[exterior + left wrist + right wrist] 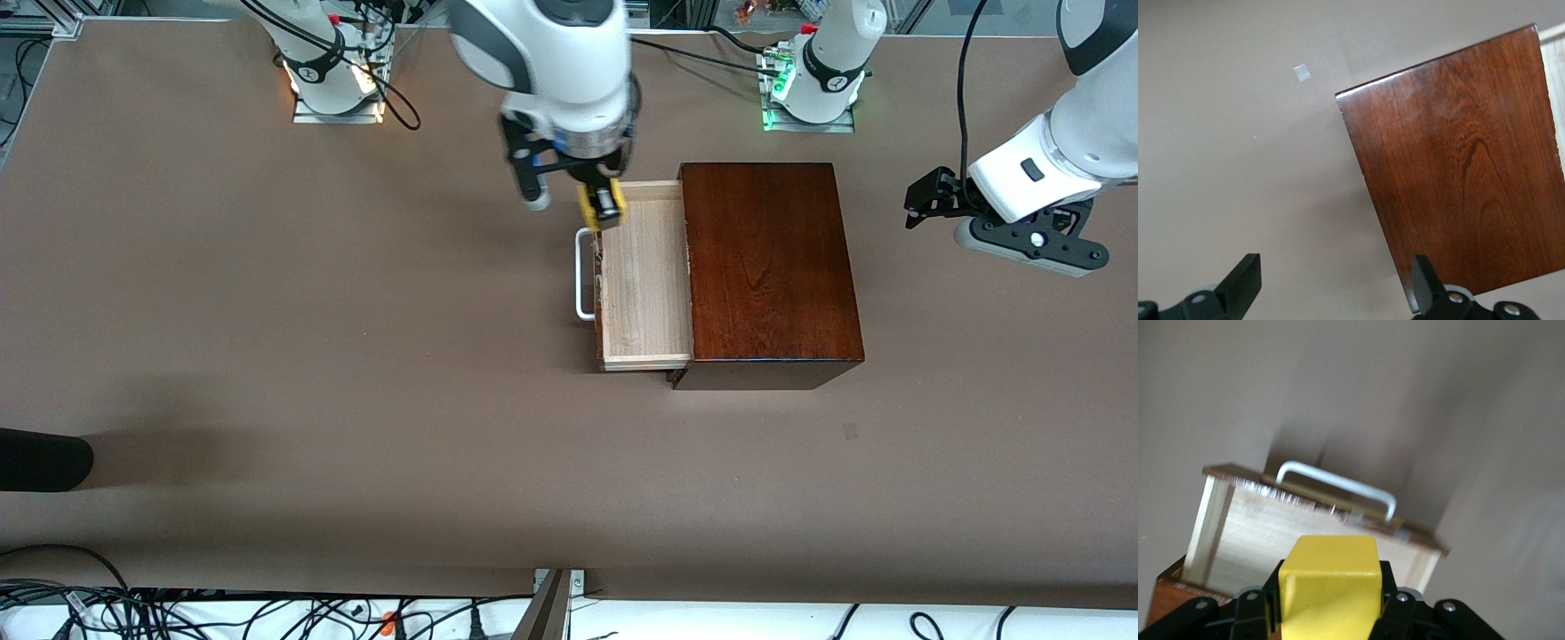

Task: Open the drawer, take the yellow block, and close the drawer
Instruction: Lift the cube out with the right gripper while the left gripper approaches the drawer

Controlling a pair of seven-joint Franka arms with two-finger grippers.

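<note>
The dark reddish-brown wooden box (769,271) stands mid-table with its drawer (645,276) pulled out toward the right arm's end, pale interior bare, white U-shaped handle (582,274) at its front. My right gripper (603,206) is shut on the yellow block (589,206) and holds it above the drawer's corner nearest the robots' bases. In the right wrist view the yellow block (1331,587) sits between the fingers, over the drawer (1305,533) and handle (1338,487). My left gripper (929,197) is open and empty, waiting above the table beside the box (1458,173).
The brown table (356,373) spreads wide around the box. A dark object (40,460) lies at the table edge at the right arm's end. Cables run along the edge nearest the front camera.
</note>
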